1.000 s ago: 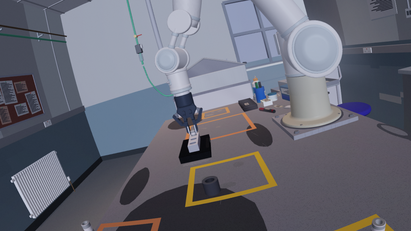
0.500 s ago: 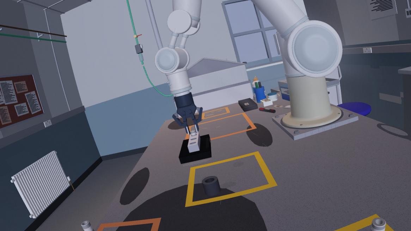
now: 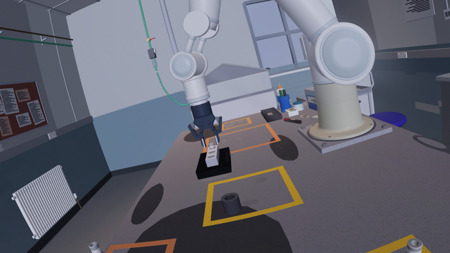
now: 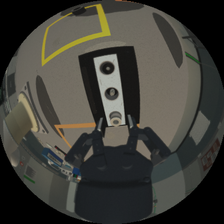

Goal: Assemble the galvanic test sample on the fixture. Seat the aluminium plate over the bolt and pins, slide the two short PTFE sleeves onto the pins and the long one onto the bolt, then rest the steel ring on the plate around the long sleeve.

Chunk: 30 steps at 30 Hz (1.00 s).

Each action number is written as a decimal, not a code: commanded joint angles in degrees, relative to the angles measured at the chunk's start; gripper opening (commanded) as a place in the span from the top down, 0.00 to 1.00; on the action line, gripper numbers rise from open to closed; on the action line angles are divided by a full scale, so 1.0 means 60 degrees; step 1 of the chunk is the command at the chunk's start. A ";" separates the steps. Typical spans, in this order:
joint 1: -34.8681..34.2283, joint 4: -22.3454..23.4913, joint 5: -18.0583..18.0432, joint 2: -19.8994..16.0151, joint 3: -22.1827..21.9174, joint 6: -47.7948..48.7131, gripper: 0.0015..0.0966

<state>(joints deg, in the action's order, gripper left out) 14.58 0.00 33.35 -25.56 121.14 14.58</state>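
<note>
On the bench's left half the black fixture (image 3: 214,166) carries the aluminium plate (image 3: 212,156), seated over the bolt and pins. A short white PTFE sleeve (image 4: 115,118) stands on the pin at the plate's far end (image 3: 211,145). The middle hole shows the bolt (image 4: 111,93) and the other end hole a bare pin (image 4: 107,67). My gripper (image 3: 208,138) hangs open just above the seated sleeve (image 4: 114,122) and holds nothing. The dark steel ring (image 3: 231,203) stands in the yellow square nearer the camera. Two more white sleeves stand at the bench's near edge (image 3: 94,246) (image 3: 414,244).
The arm's base (image 3: 341,126) is bolted on the right of the bench. Orange outlined squares (image 3: 248,135) lie behind the fixture. A black box (image 3: 271,114), a red tool (image 3: 292,120) and a blue cup (image 3: 284,101) sit at the far end.
</note>
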 commanded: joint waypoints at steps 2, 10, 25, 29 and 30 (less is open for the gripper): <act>0.0000 0.0000 0.0000 0.0005 -0.0003 0.0000 0.47; 0.0000 0.0000 0.0068 0.0064 -0.0011 0.0000 0.47; 0.0000 0.0000 0.0506 0.0439 -0.0075 0.0000 0.47; 0.0000 0.0000 0.0577 0.0497 -0.0086 0.0000 0.47; 0.0000 0.0000 0.0587 0.0506 -0.0088 0.0000 0.47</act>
<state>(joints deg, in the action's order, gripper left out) 14.58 0.00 36.89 -22.51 120.62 14.58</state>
